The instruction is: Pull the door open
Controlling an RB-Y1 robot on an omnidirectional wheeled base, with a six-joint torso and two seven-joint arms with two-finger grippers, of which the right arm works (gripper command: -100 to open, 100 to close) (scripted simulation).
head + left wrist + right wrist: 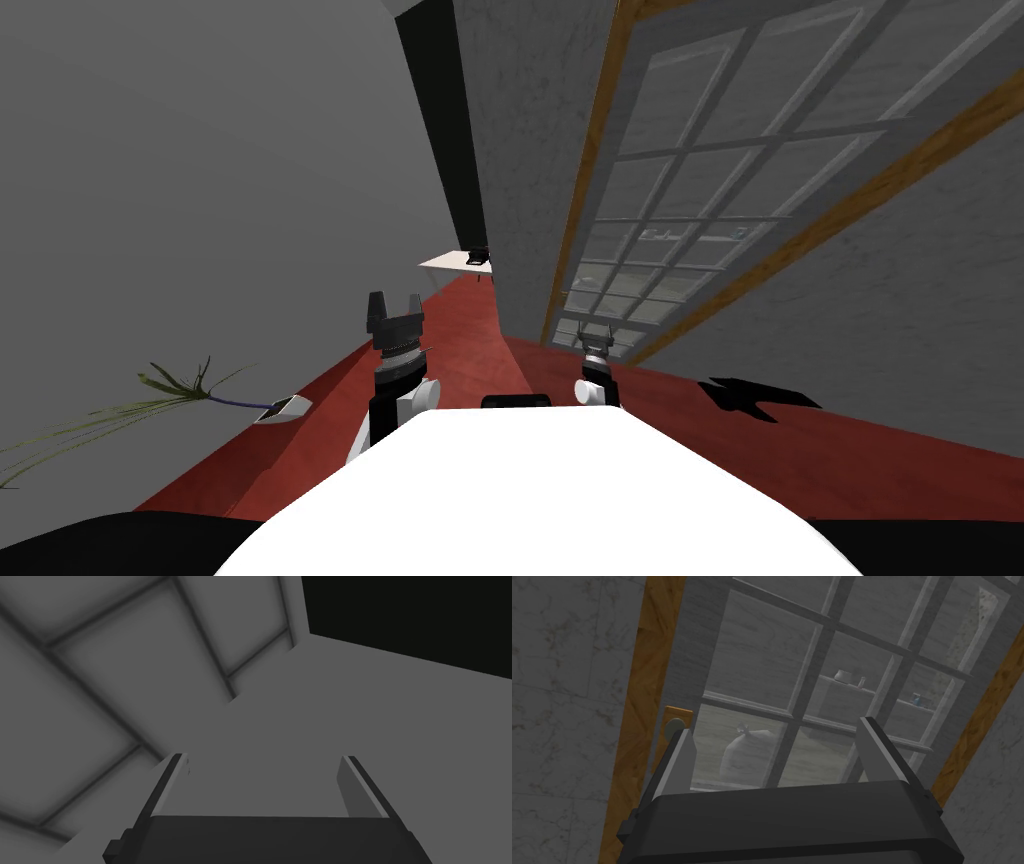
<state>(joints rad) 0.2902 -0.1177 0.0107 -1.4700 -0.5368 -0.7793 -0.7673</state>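
Note:
A grey door (700, 200) with several glass panes stands in a wooden frame (590, 170) ahead on my right. The right wrist view shows the door (822, 641) close up, with a round grey knob (673, 726) on a wooden plate at its frame-side edge. My right gripper (777, 743) is open and close in front of the lower panes, with nothing between its fingers. The knob lies just outside one fingertip, not between them. In the head view the right gripper (597, 338) is low by the door's bottom corner. My left gripper (393, 305) is raised over the floor, open and holding nothing (262, 763).
A grey marbled wall (520, 200) flanks the door frame, with a black area (440, 130) beyond its far edge. The floor (450, 340) is red. A small white table (455, 262) stands farther ahead and a potted plant (150, 395) on the left. A sack (747, 753) shows through the glass.

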